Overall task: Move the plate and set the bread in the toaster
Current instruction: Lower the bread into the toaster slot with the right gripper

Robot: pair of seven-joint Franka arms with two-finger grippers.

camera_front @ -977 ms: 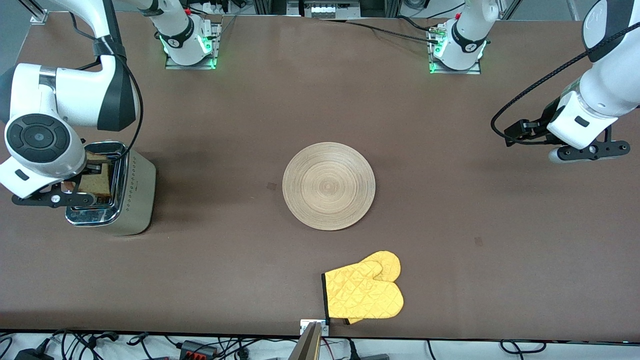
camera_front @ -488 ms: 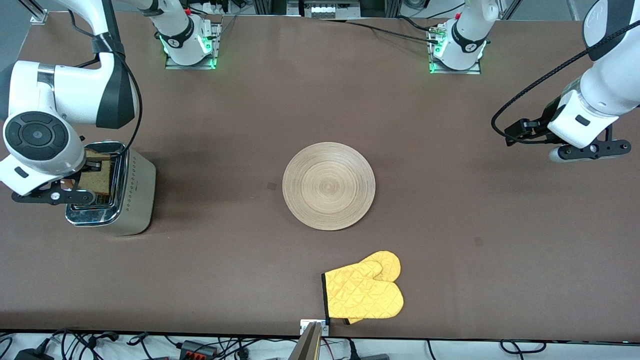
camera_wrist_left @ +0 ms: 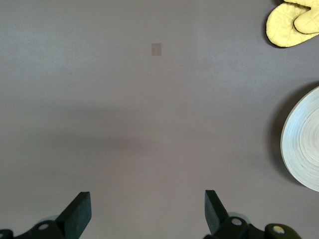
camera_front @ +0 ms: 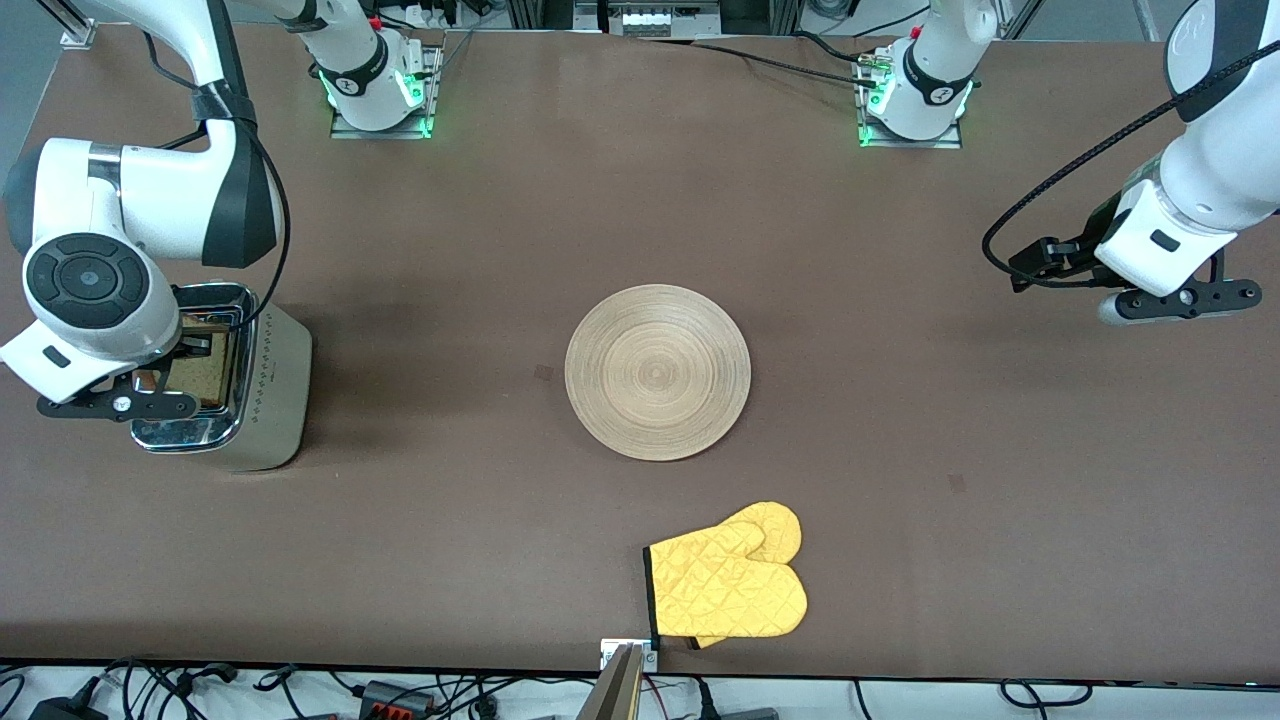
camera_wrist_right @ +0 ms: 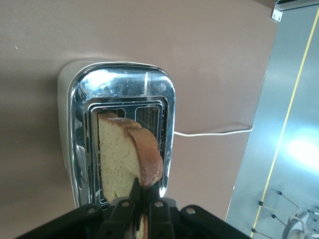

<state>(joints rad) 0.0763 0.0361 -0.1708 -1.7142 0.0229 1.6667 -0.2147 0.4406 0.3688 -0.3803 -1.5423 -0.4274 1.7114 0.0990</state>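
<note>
Directly above the toaster (camera_front: pixel 222 380), at the right arm's end of the table, the right gripper (camera_wrist_right: pixel 141 196) pinches the bread (camera_wrist_right: pixel 128 154) by one crust edge; the slice hangs on edge under the fingers, its long axis in line with the slot and its far end already inside, so the move left looks like a straight drop and release; the plate (camera_front: pixel 657 372) lies well apart from the toaster toward the table's middle; the left gripper (camera_wrist_left: pixel 147 211) waits, spread wide and empty, over bare table.
</note>
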